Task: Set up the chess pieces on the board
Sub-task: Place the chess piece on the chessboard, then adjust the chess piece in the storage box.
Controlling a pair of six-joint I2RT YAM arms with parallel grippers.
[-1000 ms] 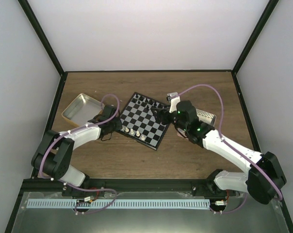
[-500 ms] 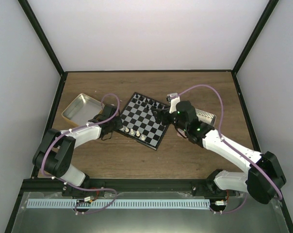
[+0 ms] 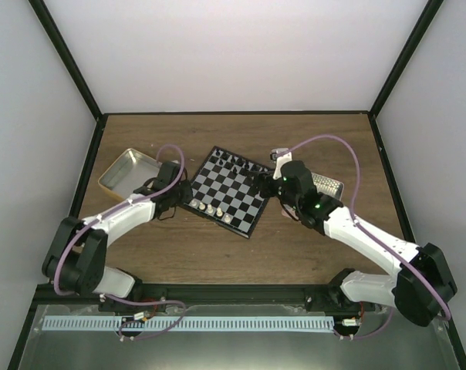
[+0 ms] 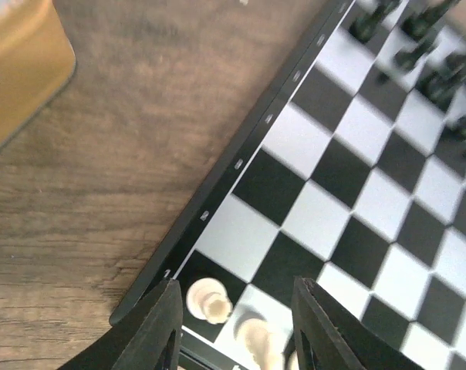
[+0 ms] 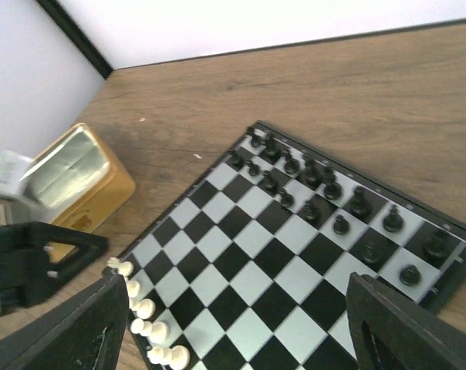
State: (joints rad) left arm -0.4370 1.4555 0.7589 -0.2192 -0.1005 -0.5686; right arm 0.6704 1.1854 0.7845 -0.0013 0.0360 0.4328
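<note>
Where the overhead camera looks down on the brown, wood-grained table (image 3: 241, 250), the small square chessboard with black and pale grey checks and a thin black rim (image 3: 231, 190) lies flat near the middle, slightly turned. Tiny black chess pieces (image 3: 237, 162) line its far edge and tiny cream-white chess pieces (image 3: 211, 209) form a short row along its near edge. The left gripper (image 3: 175, 199) hangs at the board's near-left corner and the right gripper (image 3: 264, 185) at its far-right corner. A shallow, round-cornered metal tin with yellow sides (image 3: 109, 183) lies open to the left, near the board but apart from it. Against the frame a second earlier, the left forearm lies straighter and its wrist sits a little nearer the tin, while the board lies as it did and the right wrist has shifted slightly to the right. From the left wrist, the matt black fingers (image 4: 160, 335) stand partly apart and grip nothing. One rounded cream-white piece (image 4: 208, 299) stands upright on the black corner square between them, just beside the left-hand finger, with a second (image 4: 256, 339) next to it. The smooth chessboard (image 4: 295, 139) has a raised rim with small pale marks, and the black chess pieces (image 4: 441, 69) are blurred at the far corner. From the right wrist, the broad black fingers (image 5: 79, 324) spread wide, with only the chessboard (image 5: 248, 254) below. Two rows of knobbed black chess pieces (image 5: 310, 185) fill its far side, and the cream-white chess pieces (image 5: 144, 307) run down its left edge beside the left gripper (image 5: 32, 258) and the brushed-metal tin (image 5: 102, 193)
</note>
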